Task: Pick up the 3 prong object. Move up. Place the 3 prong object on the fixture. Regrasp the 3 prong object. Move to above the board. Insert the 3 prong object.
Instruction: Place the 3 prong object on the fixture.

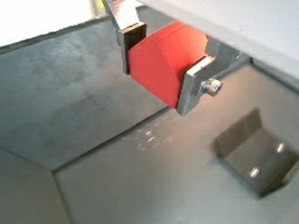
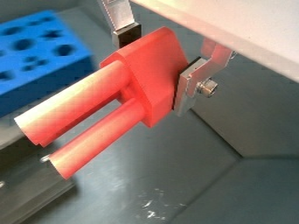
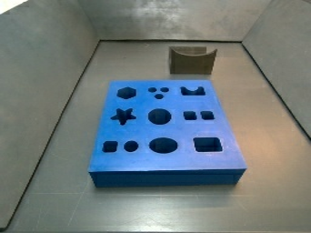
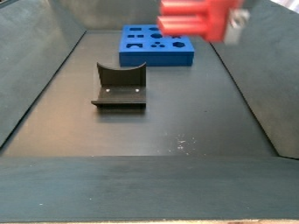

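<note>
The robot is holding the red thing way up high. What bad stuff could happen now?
1. The gripper is up above the floor with the 3 prong object squeezed only at its blocky end; the long prongs stick out, so it might tilt or slip.
2. The fixture has a wide, shallow curved top, but the piece might miss it.
3. The prongs might bump the board nearby.

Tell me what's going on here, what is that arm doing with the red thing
The gripper is shut on the 3 prong object and holds it in the air above the floor. The fixture stands empty below, and nothing is in the board yet. So the piece is picked up but not yet placed on the fixture.
</note>
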